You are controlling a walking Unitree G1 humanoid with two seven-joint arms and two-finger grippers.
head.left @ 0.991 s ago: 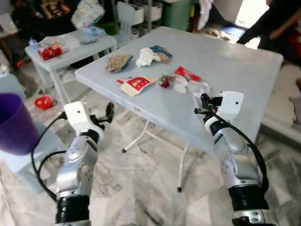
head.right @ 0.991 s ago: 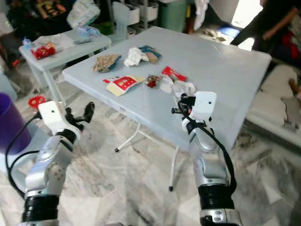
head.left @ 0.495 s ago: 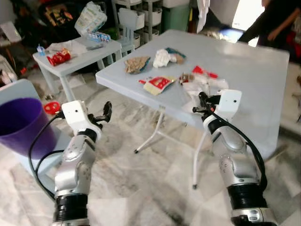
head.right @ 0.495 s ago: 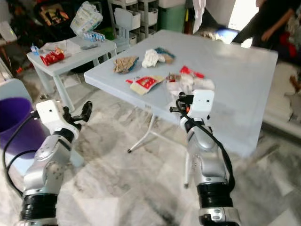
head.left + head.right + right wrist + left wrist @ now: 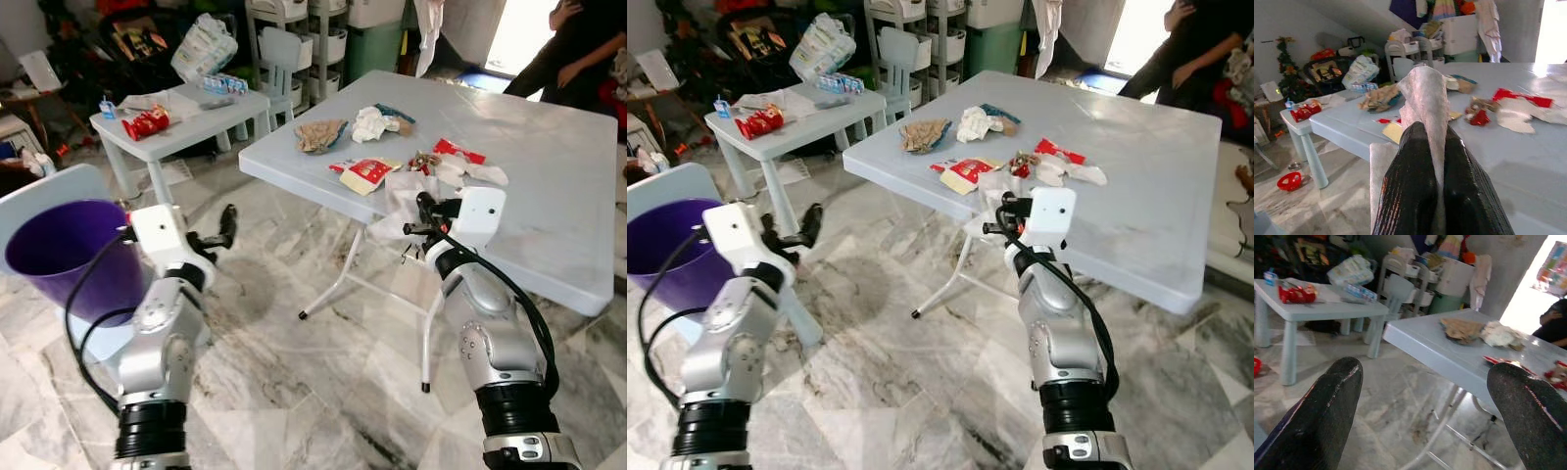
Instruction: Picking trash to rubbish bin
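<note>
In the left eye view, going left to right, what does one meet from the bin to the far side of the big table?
Purple bin → left gripper → brown crumpled paper → red-and-yellow packet → right gripper pinching a white tissue → red wrapper → person.

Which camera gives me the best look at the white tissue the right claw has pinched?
The right wrist view: the white tissue stands up close between the shut fingers of the right claw. The left eye view shows it smaller, hanging crumpled at the grey table's edge. The left wrist view looks elsewhere.
</note>
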